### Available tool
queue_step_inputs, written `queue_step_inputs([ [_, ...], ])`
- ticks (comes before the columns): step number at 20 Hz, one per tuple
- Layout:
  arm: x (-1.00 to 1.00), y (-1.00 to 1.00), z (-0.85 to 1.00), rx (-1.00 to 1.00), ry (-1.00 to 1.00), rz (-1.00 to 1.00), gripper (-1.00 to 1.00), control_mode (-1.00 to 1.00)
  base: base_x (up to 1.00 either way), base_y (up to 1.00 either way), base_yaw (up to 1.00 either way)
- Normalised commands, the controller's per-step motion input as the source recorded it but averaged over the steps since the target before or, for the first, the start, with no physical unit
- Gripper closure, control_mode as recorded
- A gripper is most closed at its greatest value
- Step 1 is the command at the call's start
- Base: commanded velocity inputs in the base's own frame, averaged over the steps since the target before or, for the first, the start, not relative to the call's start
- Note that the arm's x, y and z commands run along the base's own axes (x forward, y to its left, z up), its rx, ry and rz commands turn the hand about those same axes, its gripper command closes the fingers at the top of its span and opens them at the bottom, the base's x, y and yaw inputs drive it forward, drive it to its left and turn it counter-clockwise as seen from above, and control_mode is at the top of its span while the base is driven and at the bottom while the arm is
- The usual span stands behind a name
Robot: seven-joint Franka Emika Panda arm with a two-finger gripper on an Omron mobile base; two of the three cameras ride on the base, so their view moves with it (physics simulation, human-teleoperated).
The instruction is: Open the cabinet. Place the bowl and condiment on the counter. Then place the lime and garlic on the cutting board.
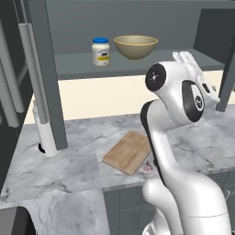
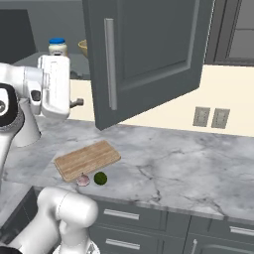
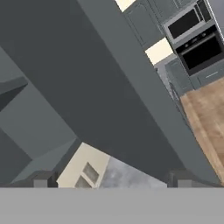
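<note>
The cabinet stands open, its right door (image 2: 144,54) swung out over the counter (image 2: 173,163). On its shelf sit the condiment jar (image 1: 100,51) with a blue lid and the tan bowl (image 1: 136,46). The cutting board (image 1: 128,151) lies bare near the counter's front edge. The garlic (image 2: 83,180) and the lime (image 2: 100,178) rest on the marble just in front of it. My gripper (image 3: 112,179) is open and holds nothing. It hovers at shelf height, left of the right door, facing that door's inner side. One fingertip (image 2: 77,102) pokes out past the white hand.
A white paper towel roll (image 1: 46,135) stands at the counter's left, beside the open left door (image 1: 46,78). Two wall outlets (image 2: 211,117) sit on the cream backsplash. A tall dark unit with long pale handles (image 1: 11,87) rises at the far left.
</note>
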Motion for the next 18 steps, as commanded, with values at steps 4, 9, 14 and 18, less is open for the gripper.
queue_step_inputs([
  [4,0.00,-0.23,0.06,0.00,0.00,-0.16,-1.00,-1.00,0.00,0.00,0.00],
  [9,0.39,-0.03,-0.05,0.00,0.00,-0.11,-1.00,-1.00,0.00,0.00,0.00],
  [14,0.64,0.01,-0.08,-0.01,0.00,-0.06,-1.00,-1.00,0.00,0.00,0.00],
  [18,0.17,-0.14,0.06,0.00,0.00,-0.10,-1.00,-1.00,0.00,0.00,0.00],
])
